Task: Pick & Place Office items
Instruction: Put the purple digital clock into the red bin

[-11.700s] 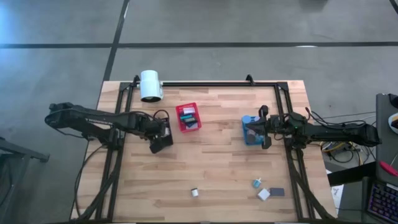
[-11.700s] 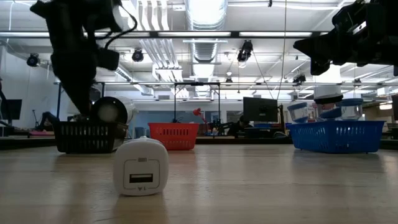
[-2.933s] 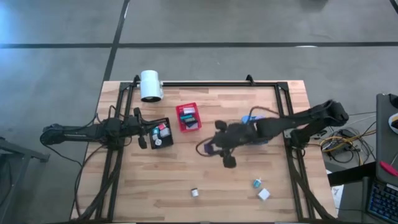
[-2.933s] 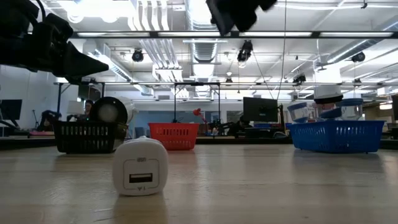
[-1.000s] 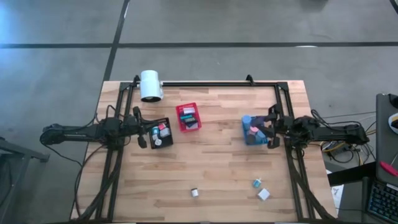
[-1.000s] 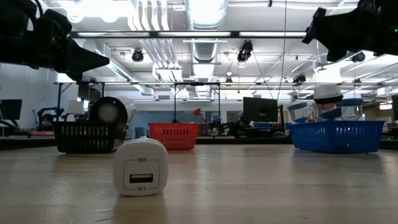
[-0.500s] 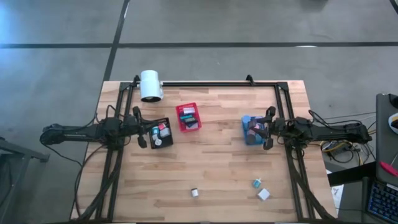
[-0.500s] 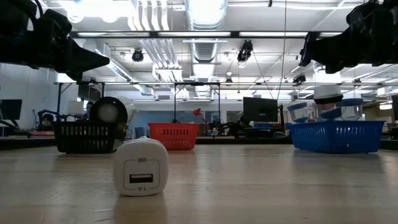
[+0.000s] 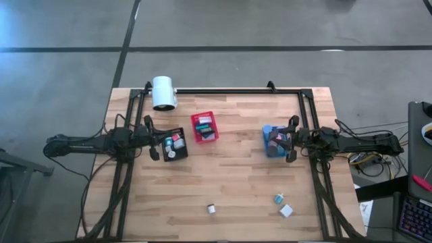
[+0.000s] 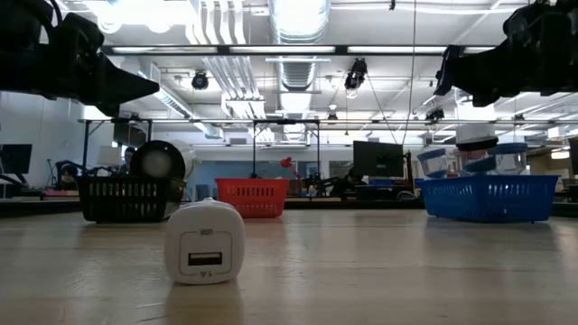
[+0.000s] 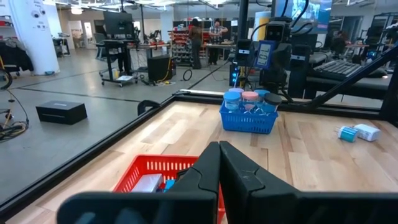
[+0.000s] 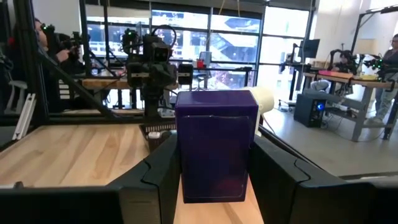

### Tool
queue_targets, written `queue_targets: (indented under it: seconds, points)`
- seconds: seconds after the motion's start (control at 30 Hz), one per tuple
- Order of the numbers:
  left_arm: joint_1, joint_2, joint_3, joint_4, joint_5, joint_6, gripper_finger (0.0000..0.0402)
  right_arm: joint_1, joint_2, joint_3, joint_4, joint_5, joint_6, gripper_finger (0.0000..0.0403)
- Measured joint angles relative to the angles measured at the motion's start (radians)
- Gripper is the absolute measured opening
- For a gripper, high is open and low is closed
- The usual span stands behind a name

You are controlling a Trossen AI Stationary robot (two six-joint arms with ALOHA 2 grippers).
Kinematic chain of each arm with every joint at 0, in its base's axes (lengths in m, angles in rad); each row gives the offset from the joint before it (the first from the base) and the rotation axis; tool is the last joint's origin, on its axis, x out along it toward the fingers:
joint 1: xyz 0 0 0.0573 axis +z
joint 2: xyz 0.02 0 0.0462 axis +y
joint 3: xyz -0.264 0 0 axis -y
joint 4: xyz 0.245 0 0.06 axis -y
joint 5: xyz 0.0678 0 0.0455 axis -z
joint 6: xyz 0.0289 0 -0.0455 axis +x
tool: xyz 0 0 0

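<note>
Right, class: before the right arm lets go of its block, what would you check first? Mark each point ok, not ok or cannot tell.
1. The right gripper has the purple block firmly between its fingers: ok.
2. The block hangs squarely over the blue bin: cannot tell; from above the gripper sits at the bin's edge.
3. The blue bin has room for the block: cannot tell; round tubs already stand in it.
4. The left gripper is shut, empty and out of the way by the black bin: ok.
5. Nothing is left to collect: not ok; three small pieces lie on the table near its front edge.
</note>
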Motion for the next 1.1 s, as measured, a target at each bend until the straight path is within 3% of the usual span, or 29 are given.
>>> queue_targets:
  seconds: [0.8,1.1]
  points:
    - [0.000,0.000,0.000,0.006,-0.002,0.000,0.0010,0.000,0.049,0.000,0.001,0.022,0.039,0.0148]
    - [0.000,0.000,0.000,0.038,0.000,-0.016,0.0010,0.000,0.170,0.047,0.109,0.050,0.094,0.0148]
